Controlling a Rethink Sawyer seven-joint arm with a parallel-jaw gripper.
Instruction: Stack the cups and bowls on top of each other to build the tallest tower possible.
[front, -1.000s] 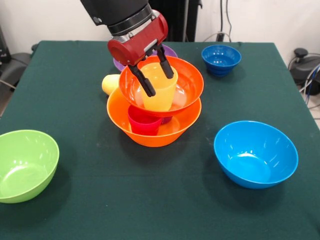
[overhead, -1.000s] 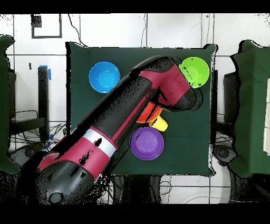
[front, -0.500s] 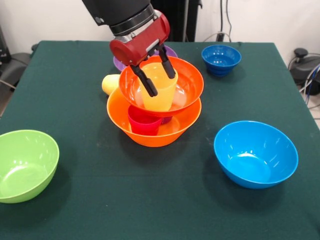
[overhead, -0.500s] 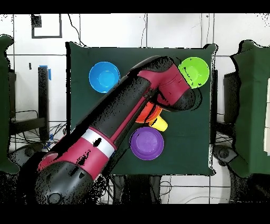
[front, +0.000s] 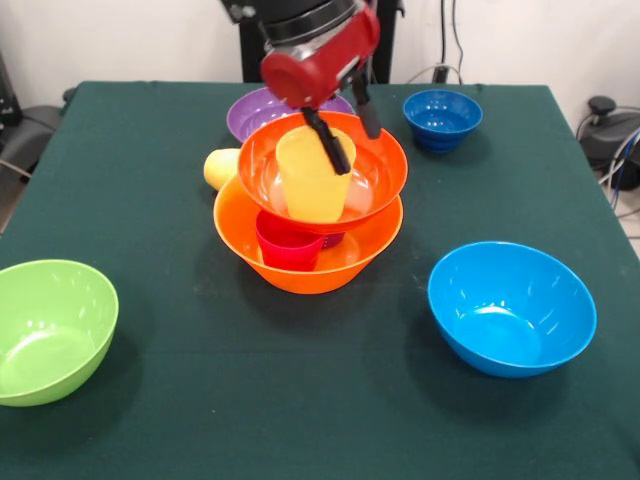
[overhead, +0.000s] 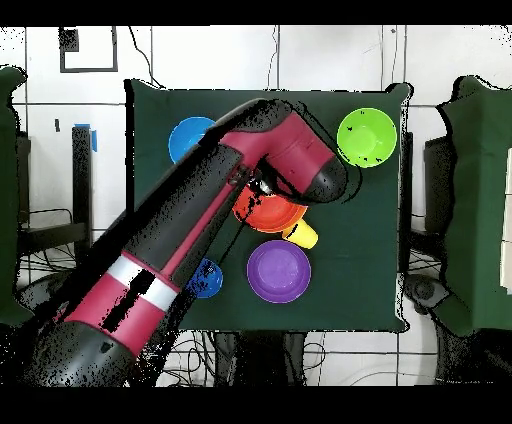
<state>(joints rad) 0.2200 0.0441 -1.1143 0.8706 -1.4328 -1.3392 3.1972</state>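
On the green cloth, left to right: lime green bowl (front: 52, 328), then the tower (front: 310, 225), its orange-yellow cup (front: 313, 175) standing in the red-orange bowl (front: 375, 165), then light blue bowl (front: 512, 307). My claw (front: 346, 127) hangs spread above the cup, empty. These bowls look light, glossy and slippery; I'd pinch a rim.

Green table (front: 250, 400) — bowls: lime (front: 50, 330), light blue (front: 512, 308), dark blue (front: 442, 118), purple (front: 255, 112), big orange (front: 345, 262).

Open hand (front: 348, 128) hangs above the orange-yellow cup (front: 312, 176) in the red-orange bowl (front: 375, 160).
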